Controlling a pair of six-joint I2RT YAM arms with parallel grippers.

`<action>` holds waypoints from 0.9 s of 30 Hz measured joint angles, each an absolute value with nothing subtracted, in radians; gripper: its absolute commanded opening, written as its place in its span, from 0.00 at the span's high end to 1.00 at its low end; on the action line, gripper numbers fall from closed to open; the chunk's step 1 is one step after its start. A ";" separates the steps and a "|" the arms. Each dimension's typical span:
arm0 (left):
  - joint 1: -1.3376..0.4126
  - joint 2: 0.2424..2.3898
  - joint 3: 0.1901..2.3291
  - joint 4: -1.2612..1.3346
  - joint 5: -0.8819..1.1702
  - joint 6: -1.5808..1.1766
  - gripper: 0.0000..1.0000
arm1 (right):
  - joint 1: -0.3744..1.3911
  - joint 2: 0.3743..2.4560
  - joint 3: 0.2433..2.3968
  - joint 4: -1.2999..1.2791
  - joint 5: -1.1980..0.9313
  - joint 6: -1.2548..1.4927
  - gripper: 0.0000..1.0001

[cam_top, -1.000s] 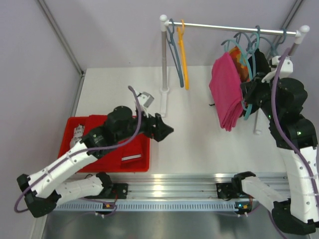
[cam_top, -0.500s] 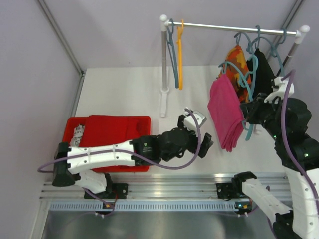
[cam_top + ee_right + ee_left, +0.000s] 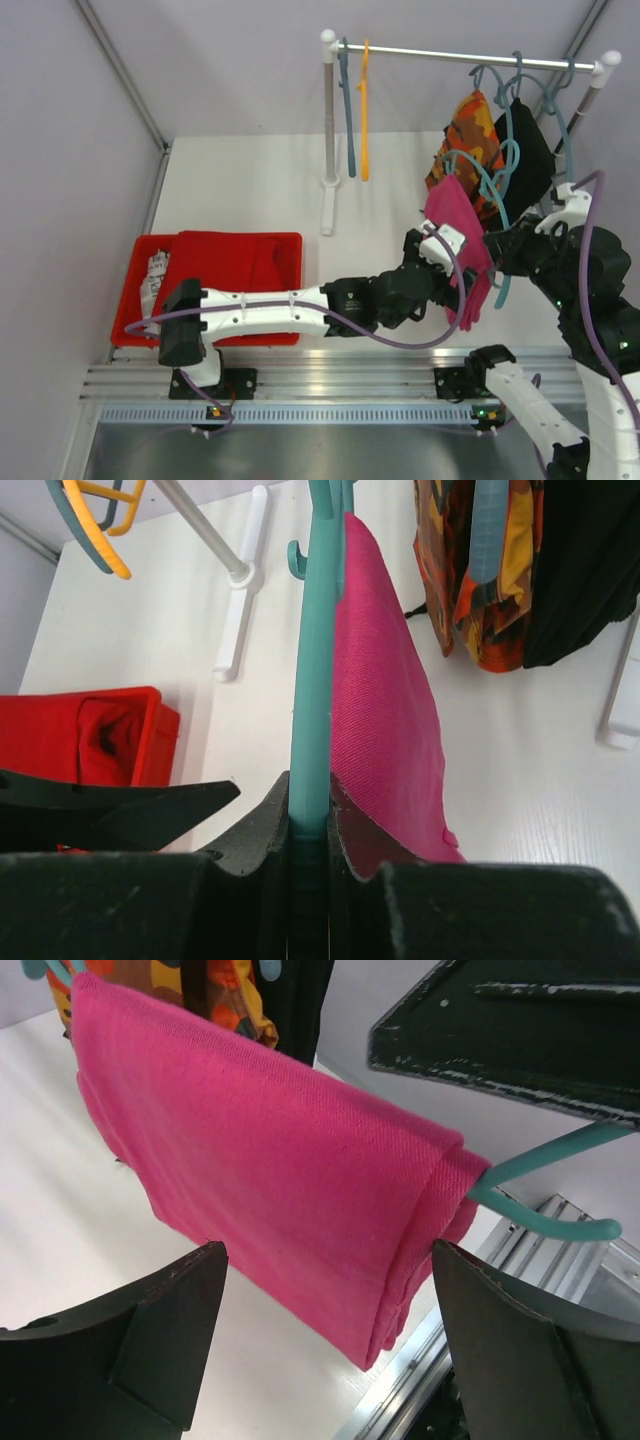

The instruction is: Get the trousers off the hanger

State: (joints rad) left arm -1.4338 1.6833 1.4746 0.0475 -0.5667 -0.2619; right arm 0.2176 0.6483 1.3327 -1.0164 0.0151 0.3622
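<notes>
Left gripper (image 3: pixel 327 1250) sits right of centre, jaws wide either side of the magenta pink trousers (image 3: pixel 270 1160), not closed on them. They're draped over a teal hanger (image 3: pixel 312 680), and the right gripper (image 3: pixel 310 825) has its jaws pinched tight on that hanger. Upper right, orange camouflage trousers (image 3: pixel 462 130) and plain black trousers (image 3: pixel 530 155) hang from the rail (image 3: pixel 450 52).

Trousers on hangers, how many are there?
3. The pink trousers hang on the teal hanger gripped by the right hand; the orange camouflage trousers and the black trousers hang from the rail. Another could be hidden behind them.
</notes>
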 measured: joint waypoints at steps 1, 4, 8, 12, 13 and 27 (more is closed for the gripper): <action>-1.438 1.696 1.486 0.057 -0.570 -0.258 0.12 | 0.218 0.645 1.328 -1.019 0.014 0.365 1.00; -1.452 1.723 1.494 0.078 -0.583 -0.252 0.14 | 0.218 0.633 1.319 -1.028 0.014 0.374 1.00; -1.466 1.739 1.492 0.107 -0.602 -0.252 0.15 | 0.218 0.628 1.317 -1.033 0.014 0.388 1.00; -1.475 1.744 1.490 0.136 -0.608 -0.252 0.18 | 0.218 0.628 1.317 -1.032 0.001 0.398 1.00; -1.478 1.744 1.490 0.144 -0.614 -0.252 0.19 | 0.218 0.628 1.316 -1.032 -0.002 0.400 1.00; -1.501 1.809 1.499 0.192 -0.780 -0.258 0.41 | 0.218 0.611 1.316 -1.024 -0.014 0.421 1.00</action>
